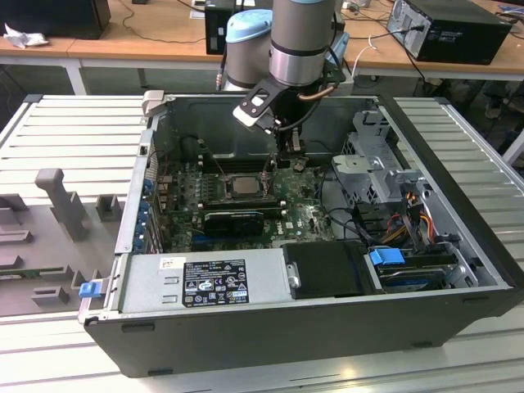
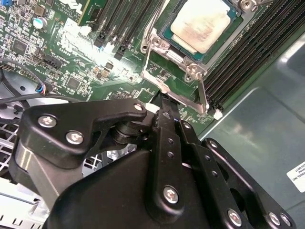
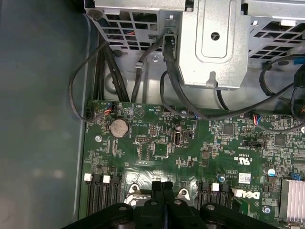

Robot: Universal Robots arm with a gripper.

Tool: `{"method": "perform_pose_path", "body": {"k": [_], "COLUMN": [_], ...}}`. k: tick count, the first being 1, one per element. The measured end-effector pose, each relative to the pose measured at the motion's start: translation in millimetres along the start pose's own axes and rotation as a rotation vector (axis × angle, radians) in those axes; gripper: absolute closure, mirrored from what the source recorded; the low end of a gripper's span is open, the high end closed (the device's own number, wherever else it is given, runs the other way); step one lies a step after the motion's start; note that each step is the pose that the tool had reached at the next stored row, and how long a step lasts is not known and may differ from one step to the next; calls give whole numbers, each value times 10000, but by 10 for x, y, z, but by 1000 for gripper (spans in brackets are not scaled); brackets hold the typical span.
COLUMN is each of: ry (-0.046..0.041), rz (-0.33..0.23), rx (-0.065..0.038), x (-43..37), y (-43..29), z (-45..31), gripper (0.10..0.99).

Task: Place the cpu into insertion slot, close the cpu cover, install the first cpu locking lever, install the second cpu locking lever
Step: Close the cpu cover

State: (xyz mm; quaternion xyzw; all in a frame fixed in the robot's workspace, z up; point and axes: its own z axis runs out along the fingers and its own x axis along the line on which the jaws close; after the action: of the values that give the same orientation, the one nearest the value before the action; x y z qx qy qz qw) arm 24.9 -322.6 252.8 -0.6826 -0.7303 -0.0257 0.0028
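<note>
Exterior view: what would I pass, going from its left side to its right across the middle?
grey stand → cpu → gripper → metal drive cage

An open computer case point(image 1: 327, 336) lies on a ribbed bench point(image 1: 74, 131) — its green motherboard point(image 1: 307, 214) exposed. A grey power supply point(image 1: 205, 282) fills the near side, with a long black card point(image 1: 233, 219) just beyond it and a silver drive cage point(image 1: 377, 168) on the exterior view's right. In the first wrist view, black cables point(image 3: 78, 81) loop above a coin cell point(image 3: 118, 128) — desks point(image 1: 147, 41) stand far behind.
</note>
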Motion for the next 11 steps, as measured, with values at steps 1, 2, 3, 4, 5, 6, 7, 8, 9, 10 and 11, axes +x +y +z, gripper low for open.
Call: {"method": "perform_pose_path", "body": {"k": [1, 2, 3, 4, 5, 6, 7, 8, 9, 10, 11], "ry": [0, 1, 0, 0, 0, 0, 0, 0, 0, 0, 0], "rz": [0, 0, -1, 0, -1, 0, 0, 0, -1, -1, -1], "rx": [0, 0, 0, 0, 0, 0, 0, 0, 0, 0, 0], "x": [0, 0, 1, 1, 1, 1, 2, 2, 2, 2, 2], "y": [-2, -7, -10, -13, -18, -21, -23, -26, -29, -32, -33], "z": [0, 0, 0, 0, 0, -1, -1, -1, -1, -1, -1], "gripper": [980, 980, 980, 980, 980, 980, 980, 980, 980, 980, 980]}}
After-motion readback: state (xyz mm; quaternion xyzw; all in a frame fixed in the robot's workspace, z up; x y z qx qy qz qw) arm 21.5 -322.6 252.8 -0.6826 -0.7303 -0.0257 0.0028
